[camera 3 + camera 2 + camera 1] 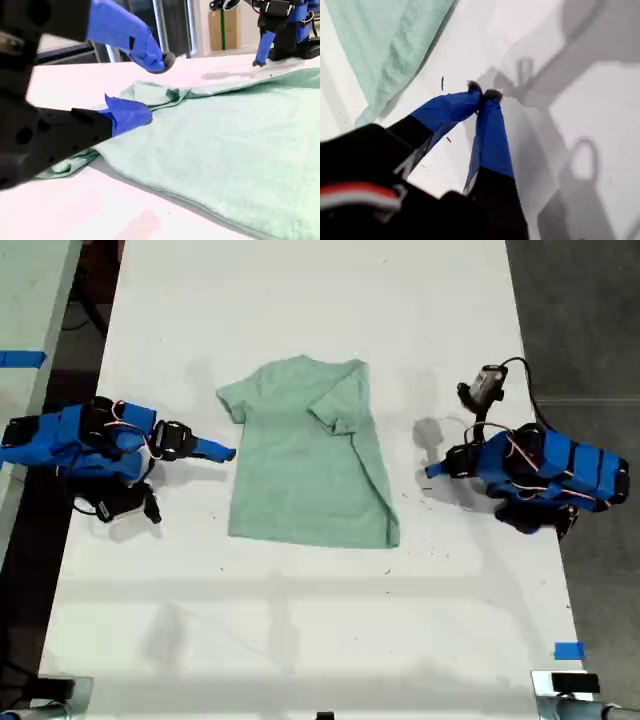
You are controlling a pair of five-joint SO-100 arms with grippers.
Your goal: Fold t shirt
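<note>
The shirt (305, 455) lies mid-frame in the exterior view, one sleeve side folded in (the other still out). My first gripper (482, 93) is pinched together, empty; my second gripper (147, 87) gapes beside the unfolded sleeve.

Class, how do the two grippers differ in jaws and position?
My first gripper has shut jaws; my second gripper has open ones. The first is over bare table beside the t shirt; the second is at its sleeve. Both are blue, holding nothing.
</note>
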